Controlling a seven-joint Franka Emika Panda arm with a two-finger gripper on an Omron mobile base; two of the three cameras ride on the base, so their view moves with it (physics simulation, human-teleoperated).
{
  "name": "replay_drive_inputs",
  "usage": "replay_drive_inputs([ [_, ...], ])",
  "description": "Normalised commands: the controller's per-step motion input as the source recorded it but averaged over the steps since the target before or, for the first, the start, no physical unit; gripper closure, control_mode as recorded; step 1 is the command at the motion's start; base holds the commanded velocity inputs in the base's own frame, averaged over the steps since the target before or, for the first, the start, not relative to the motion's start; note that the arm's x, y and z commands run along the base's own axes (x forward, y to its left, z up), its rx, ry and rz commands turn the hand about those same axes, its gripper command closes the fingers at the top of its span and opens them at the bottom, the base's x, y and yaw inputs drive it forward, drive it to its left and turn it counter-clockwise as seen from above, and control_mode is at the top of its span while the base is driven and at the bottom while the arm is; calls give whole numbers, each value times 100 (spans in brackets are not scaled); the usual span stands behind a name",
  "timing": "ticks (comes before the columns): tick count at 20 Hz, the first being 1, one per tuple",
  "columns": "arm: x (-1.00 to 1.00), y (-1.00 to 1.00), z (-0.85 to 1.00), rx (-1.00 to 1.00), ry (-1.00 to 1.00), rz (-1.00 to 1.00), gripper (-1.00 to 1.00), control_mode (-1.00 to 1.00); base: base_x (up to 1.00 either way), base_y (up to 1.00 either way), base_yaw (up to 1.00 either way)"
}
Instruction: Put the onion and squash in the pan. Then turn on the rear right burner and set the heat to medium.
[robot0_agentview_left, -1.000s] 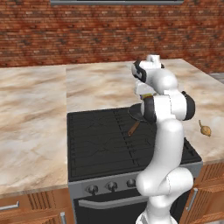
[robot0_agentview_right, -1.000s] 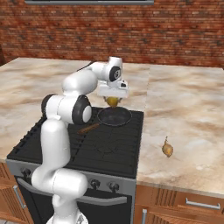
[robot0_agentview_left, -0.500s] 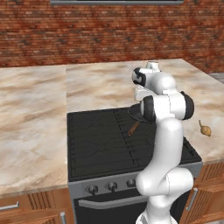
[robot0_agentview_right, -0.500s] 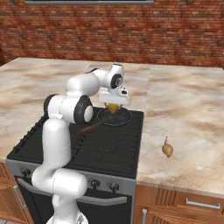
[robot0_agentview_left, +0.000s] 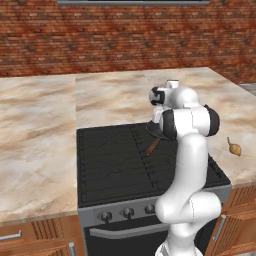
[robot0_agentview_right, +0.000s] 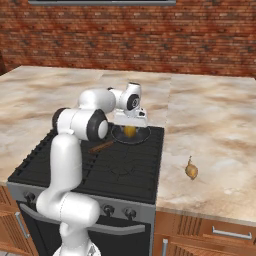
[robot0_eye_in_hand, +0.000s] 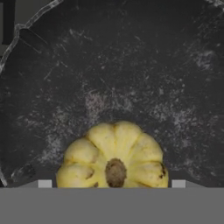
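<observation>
The yellow lumpy squash (robot0_eye_in_hand: 114, 157) lies on the floor of the dark pan (robot0_eye_in_hand: 131, 65), which stands on the rear right burner (robot0_agentview_right: 142, 142) of the black cooktop. My gripper (robot0_eye_in_hand: 111, 183) hangs right above the squash, open, one fingertip on each side with a thin gap to it. From the right base view the gripper (robot0_agentview_right: 131, 122) is low over the pan (robot0_agentview_right: 142, 135) and the squash (robot0_agentview_right: 130, 131) peeks out below it. The pan's wooden handle (robot0_agentview_left: 152, 146) points toward the stove front. The tan onion (robot0_agentview_right: 191, 171) (robot0_agentview_left: 234, 148) rests on the counter right of the stove.
Marble counter (robot0_agentview_right: 215, 125) runs on both sides of the stove and behind it, up to a brick wall (robot0_agentview_right: 125, 35). Several knobs (robot0_agentview_right: 117, 212) line the stove's front panel. My own arm (robot0_agentview_left: 187, 150) stands over the stove's right half.
The hand came down from above the pan with the squash, which now rests on the pan's floor. The onion has not moved.
</observation>
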Motion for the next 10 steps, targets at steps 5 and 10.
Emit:
replay_drive_inputs([
  [5, 5, 0, -23, -2, 0, 0, 100, -100, 0, 0, 0],
  [10, 0, 0, 0, 0, 0, 0, -100, -100, 0, 0, 0],
])
